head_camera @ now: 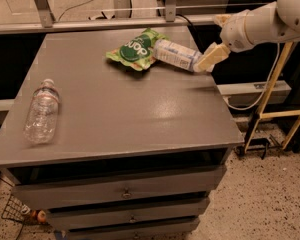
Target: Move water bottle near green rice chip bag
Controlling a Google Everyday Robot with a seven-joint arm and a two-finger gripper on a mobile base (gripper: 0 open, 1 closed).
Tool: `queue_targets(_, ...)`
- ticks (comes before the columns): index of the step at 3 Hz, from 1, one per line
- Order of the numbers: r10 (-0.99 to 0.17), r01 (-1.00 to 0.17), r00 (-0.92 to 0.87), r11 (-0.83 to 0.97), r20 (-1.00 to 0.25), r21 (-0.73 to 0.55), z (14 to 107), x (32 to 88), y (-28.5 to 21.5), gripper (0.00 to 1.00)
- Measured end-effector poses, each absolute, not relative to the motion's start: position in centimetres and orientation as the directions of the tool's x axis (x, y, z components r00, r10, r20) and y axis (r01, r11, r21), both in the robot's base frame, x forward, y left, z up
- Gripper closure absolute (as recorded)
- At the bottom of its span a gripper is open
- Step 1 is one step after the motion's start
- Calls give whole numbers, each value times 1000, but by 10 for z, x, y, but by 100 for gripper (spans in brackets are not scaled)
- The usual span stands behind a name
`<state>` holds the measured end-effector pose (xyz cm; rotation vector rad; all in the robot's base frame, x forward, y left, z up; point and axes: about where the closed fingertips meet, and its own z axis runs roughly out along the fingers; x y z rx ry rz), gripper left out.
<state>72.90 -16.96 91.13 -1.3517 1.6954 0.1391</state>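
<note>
The water bottle [176, 54], wrapped in a white and pale blue label, lies on its side at the back of the grey table [120, 109]. Its left end touches the green rice chip bag [134, 49], which lies flat beside it. My gripper [210, 41] is at the bottle's right end, over the table's right edge. It is open and holds nothing. One cream finger [209, 58] slants down to the bottle's right end; the other is higher up.
A clear crinkled bottle [41, 112] lies near the table's left front edge. Drawers sit under the tabletop. A metal rail [115, 23] runs behind the table, and a yellow frame [275, 84] stands to the right.
</note>
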Motion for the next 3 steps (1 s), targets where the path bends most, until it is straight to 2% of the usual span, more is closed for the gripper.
queue_targets(3, -694, -639, 9, 550, -720, -538, 973, 693, -241, 0)
